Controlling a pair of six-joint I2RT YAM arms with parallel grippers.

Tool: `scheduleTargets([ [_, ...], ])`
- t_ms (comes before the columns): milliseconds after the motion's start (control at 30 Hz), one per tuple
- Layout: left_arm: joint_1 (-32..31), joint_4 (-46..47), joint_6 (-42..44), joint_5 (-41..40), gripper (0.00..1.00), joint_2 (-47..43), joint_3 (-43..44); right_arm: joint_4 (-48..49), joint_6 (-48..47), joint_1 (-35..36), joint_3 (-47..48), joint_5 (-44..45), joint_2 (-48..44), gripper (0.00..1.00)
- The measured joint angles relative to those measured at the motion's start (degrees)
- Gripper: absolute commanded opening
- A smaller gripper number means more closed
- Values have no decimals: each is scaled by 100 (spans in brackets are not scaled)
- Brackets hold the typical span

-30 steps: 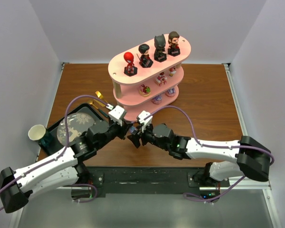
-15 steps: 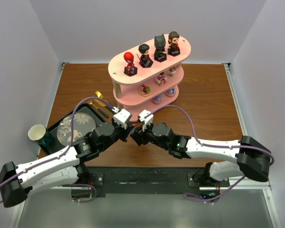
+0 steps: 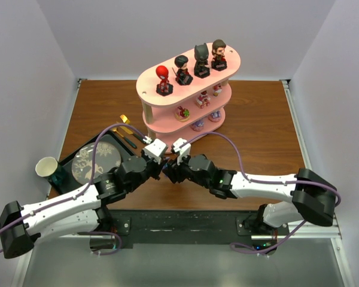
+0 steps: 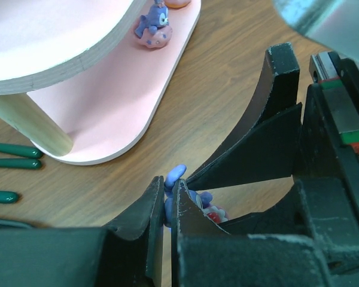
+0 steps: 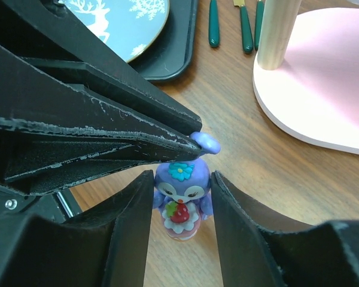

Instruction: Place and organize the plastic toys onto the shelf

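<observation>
Purple toy (image 5: 180,200) upright, between right claw (image 5: 182,179) fingers; left claw (image 4: 167,182) clenched on its ear, near pink shelf (image 5: 323,89).

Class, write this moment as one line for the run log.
left fingers: pinching purple figurine by its ear | right fingers: closing around its body | figurine: upright in the air, in front of shelf
</observation>
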Motion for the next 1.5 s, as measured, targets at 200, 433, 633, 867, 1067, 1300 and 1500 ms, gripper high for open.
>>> scheduleTargets([
  [200,-35,-9,-74,-216,0,55,0,20,90,-2,33,81,96,47],
  [433,-63,-9,-166,-385,0,107,0,33,186,-2,55,136,181,51],
  [633,-90,-4,-260,-450,0,127,2,17,197,-4,55,120,267,50],
  [867,-101,9,-271,-492,0,197,28,22,216,-4,55,129,275,24],
  [1067,-105,9,-275,-501,37,205,33,26,229,-4,55,140,282,0],
  [1300,-109,-2,-422,-614,73,-22,57,651,284,-407,-328,153,468,0],
  [1500,-131,-273,-533,-1008,90,-636,81,1722,275,-968,-872,52,741,0],
])
